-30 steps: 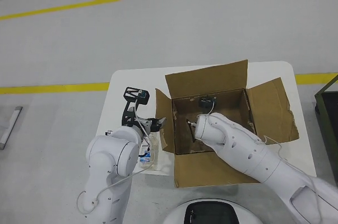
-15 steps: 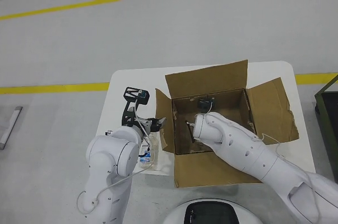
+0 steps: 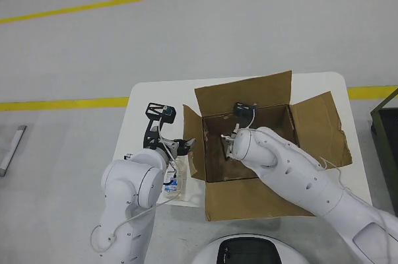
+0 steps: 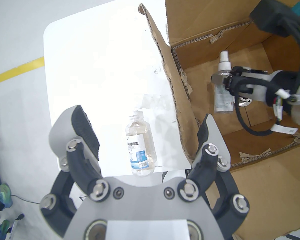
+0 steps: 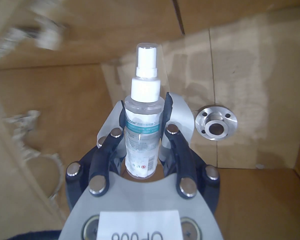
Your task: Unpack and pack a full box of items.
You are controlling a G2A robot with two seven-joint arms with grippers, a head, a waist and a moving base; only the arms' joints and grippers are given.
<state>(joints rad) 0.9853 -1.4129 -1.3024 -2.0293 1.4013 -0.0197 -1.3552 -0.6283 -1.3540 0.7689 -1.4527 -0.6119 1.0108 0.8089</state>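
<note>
The spray bottle (image 5: 143,126) is being pinched by the right gripper (image 5: 145,108) inside the cardboard box (image 3: 317,125), in the 9 o'clock part of the opening as seen from above. In the left wrist view its long axis is being carried across the line of the fingers, with the white nozzle under its clear cap on one side of them and the longer labelled body on the other. Whether it is being held upright or tilted cannot be told.

From above, the bottle is being almost wholly hidden by the right arm.

The pads (image 5: 168,106) are being pressed against opposite sides of the body just under the shoulder, over the top band of the label, so the neck and nozzle are being left free past the tips. A metal flange (image 5: 216,126) is lying flat on the box floor, near the bottle but apart from it.

The left gripper (image 4: 142,121) is being held over the table (image 4: 90,51) at 9 o'clock of the box, its fingers spread wide. Beneath it a clear bottle (image 4: 140,146) is lying on its side on the table, just beside the box's 9 o'clock flap, with its neck pointing away from the left wrist. In the top view it is being partly covered by the left arm
</note>
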